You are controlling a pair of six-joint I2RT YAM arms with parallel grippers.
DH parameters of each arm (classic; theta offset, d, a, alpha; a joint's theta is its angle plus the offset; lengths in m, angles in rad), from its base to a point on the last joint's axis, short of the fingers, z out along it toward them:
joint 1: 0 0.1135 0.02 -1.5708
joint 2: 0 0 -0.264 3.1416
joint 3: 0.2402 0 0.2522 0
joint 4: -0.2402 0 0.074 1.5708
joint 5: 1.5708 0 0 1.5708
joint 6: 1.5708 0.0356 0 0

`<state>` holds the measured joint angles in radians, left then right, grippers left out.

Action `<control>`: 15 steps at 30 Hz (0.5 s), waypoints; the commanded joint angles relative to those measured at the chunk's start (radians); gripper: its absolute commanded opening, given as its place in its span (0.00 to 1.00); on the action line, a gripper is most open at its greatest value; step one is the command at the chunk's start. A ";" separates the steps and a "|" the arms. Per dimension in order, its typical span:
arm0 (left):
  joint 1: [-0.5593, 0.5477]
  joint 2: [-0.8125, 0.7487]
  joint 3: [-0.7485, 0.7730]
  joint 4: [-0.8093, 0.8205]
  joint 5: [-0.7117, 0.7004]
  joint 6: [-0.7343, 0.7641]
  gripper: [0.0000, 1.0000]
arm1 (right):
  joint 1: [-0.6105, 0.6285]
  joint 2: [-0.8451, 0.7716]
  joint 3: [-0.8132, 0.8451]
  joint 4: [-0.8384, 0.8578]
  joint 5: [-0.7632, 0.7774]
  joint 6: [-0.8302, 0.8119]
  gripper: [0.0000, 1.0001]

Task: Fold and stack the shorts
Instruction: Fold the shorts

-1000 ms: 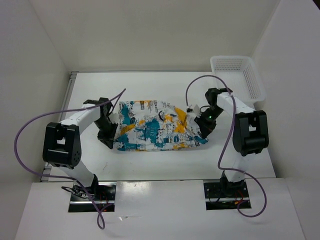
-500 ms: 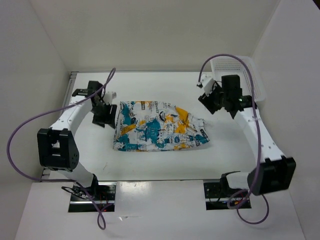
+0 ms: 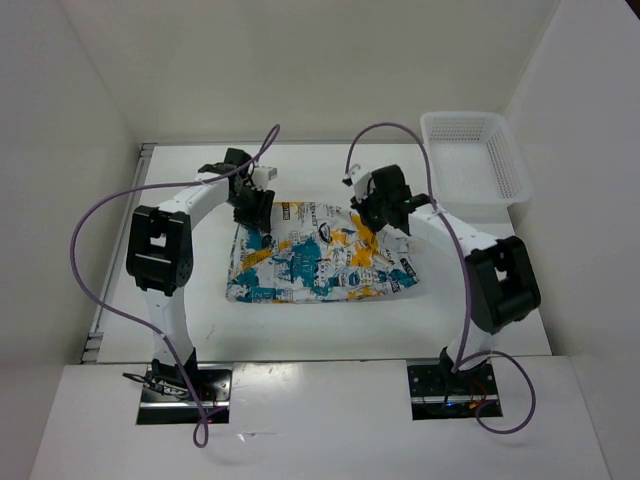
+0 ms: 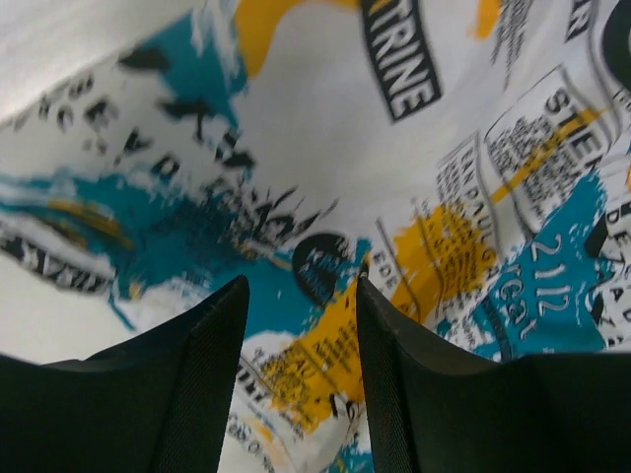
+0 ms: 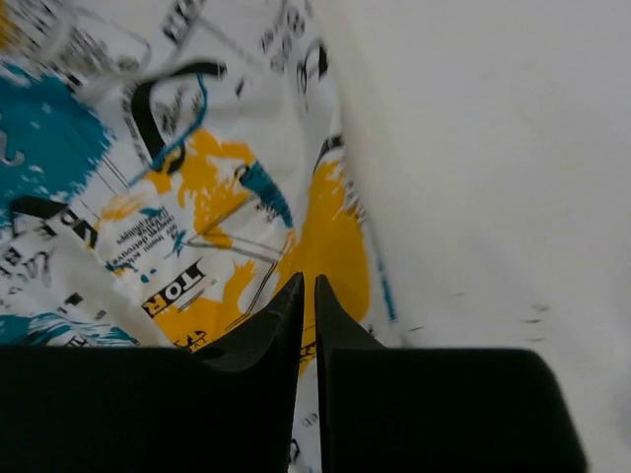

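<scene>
The shorts [image 3: 320,255] lie flat mid-tabletop [image 3: 300,325]. I judge them light, limp cloth, best pinched at the far corners. My left tool [image 4: 299,296] hangs open and empty over the far-left corner. My right tool [image 5: 307,288] is all but closed at the far-right edge, nothing visibly in it. Print fragments read "TRINE", "2112", "TOR".

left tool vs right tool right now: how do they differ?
Jaws: the left tool is open, with print showing through the gap; the right tool is closed to a thin slit with nothing seen in it. Place: the left tool is over the far left corner of the shorts, the right tool over their far right edge. Shared: both point down at the shorts, neither visibly gripping cloth.
</scene>
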<state>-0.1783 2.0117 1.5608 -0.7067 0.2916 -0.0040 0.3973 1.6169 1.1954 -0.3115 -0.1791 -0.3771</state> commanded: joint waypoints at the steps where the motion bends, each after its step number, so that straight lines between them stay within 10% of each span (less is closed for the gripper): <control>1: -0.007 0.018 0.036 0.107 -0.021 0.004 0.55 | 0.014 0.046 -0.060 0.121 0.127 0.109 0.12; 15: 0.034 0.156 0.050 0.197 -0.482 0.004 0.54 | -0.020 0.242 -0.093 0.288 0.368 0.110 0.03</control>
<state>-0.1642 2.1178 1.5799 -0.5304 -0.0334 -0.0051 0.3962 1.8256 1.0733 -0.1101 0.1062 -0.2810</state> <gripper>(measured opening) 0.539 0.032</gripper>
